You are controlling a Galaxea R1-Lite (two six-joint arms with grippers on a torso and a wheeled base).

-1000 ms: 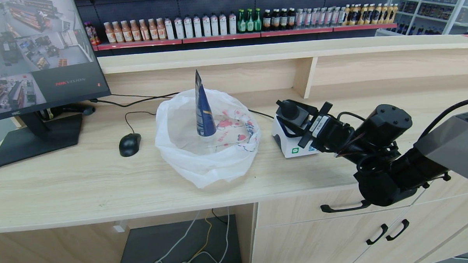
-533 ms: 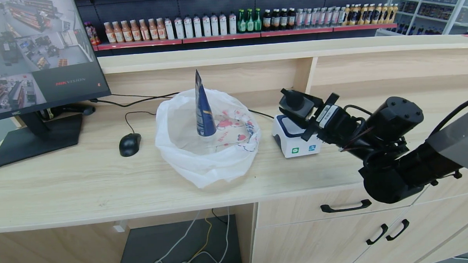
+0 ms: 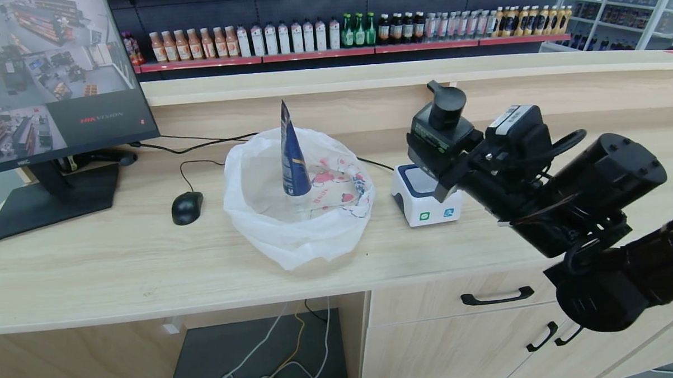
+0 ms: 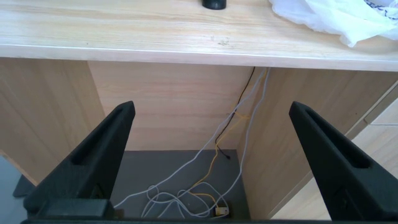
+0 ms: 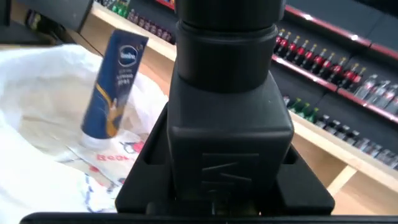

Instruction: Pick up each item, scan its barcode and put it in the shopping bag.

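Black bottle [image 3: 443, 132] with a round cap is held upright in the air, pinched by the right hand [image 3: 453, 171], just above the white scanner [image 3: 426, 202], which stands on the tabletop [image 3: 121, 263]. The scanning step is judged to be in hand: the bottle is lifted and presented over the scanner's pale window, but it cannot be told whether its barcode faces that window. Should no read be obtained, a turn of the wrist would be called for. After that, the bottle would have to be carried to the robot's left, over the rim of the shopping bag [image 3: 294, 246], and lowered inside before being let go.

A blue tube [image 3: 293, 157] is already stood cap-down in the bag, so room beside it would have to be found and care taken that it is not knocked over. The bag's thin white wall is slumped and open at the top, just beside the scanner.

The left hand [image 4: 214, 168] is held low below the tabletop edge, its fingers spread and nothing between them; loose cables [image 4: 211, 186] are seen beyond it under the tabletop.

Farther to the left, a black mouse [image 3: 186, 207] and a monitor [image 3: 47, 70] are set on the pale wood surface. Drawers [image 3: 486, 301] are fitted beneath, and a shop shelf [image 3: 365, 45] lined with bottles is seen behind.
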